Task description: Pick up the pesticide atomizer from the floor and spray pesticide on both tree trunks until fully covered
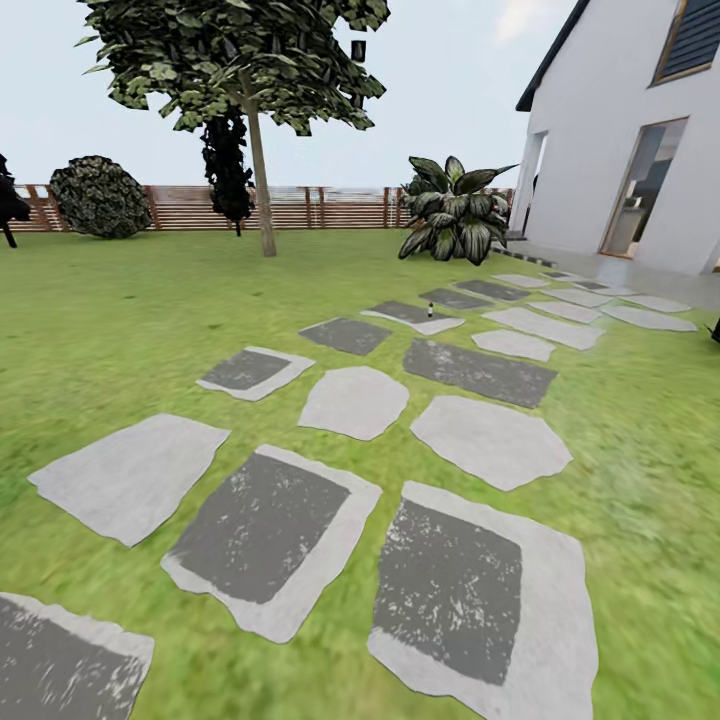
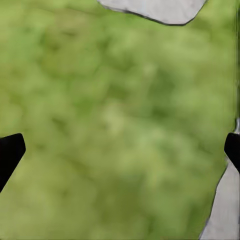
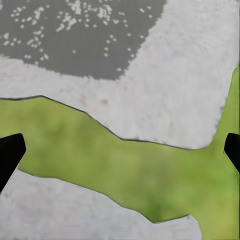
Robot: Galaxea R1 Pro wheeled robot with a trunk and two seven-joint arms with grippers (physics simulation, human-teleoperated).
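A tiny upright bottle shape, seemingly the pesticide atomizer (image 1: 430,312), stands far ahead on a pale stone slab (image 1: 412,316) of the floor. One tree (image 1: 240,50) rises at the lawn's far side, its grey-tan tree trunk (image 1: 262,195) bare low down. A darker tree (image 1: 228,165) stands just behind it near the fence. In the left wrist view my left gripper (image 2: 120,155) hangs open over blurred grass, its black fingertips (image 2: 10,152) wide apart. My right gripper (image 3: 120,155) is open as well, above a grass strip between stone slabs.
Irregular grey stepping stones (image 1: 270,535) run from my feet toward a white house (image 1: 640,130) at the right. A broad-leaved plant (image 1: 455,210) stands by the house corner. A round bush (image 1: 100,197) sits at the left before the brown slat fence (image 1: 330,205).
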